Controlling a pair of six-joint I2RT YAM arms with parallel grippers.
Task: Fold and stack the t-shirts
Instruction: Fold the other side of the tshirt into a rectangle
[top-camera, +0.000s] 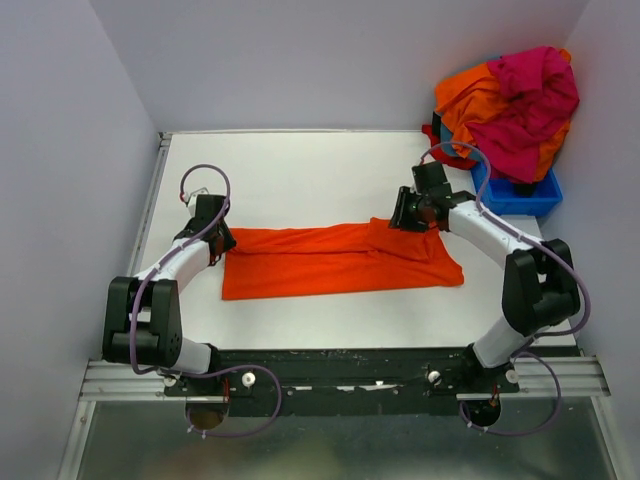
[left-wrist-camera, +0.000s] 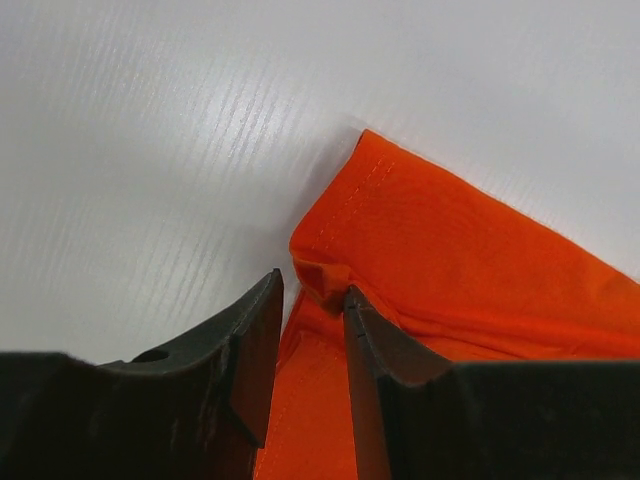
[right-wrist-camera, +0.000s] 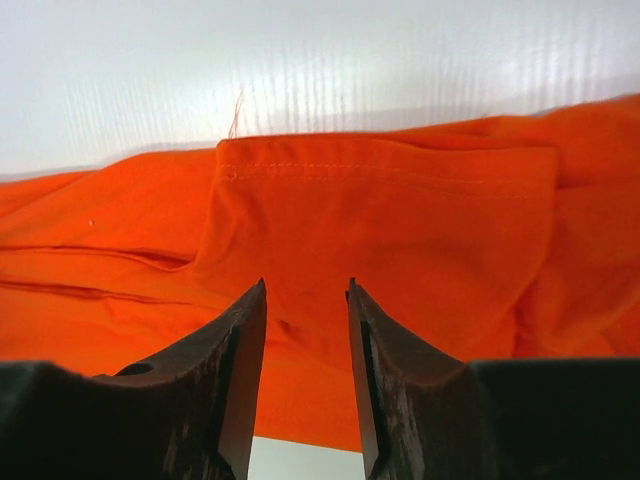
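An orange t-shirt (top-camera: 330, 262) lies on the white table (top-camera: 300, 170), folded into a long strip running left to right. My left gripper (top-camera: 222, 243) is at the strip's far left corner. In the left wrist view its jaws (left-wrist-camera: 312, 280) stand a little apart, with a small tuck of the shirt's hemmed corner (left-wrist-camera: 450, 250) at the fingertips. My right gripper (top-camera: 400, 215) is at the far right part of the strip. In the right wrist view it (right-wrist-camera: 305, 285) is slightly open over a folded sleeve (right-wrist-camera: 380, 200), and nothing is pinched.
A blue bin (top-camera: 520, 195) stands at the back right, heaped with crumpled orange and magenta shirts (top-camera: 510, 100). White walls close the table at the back and both sides. White table surface shows beyond and in front of the shirt.
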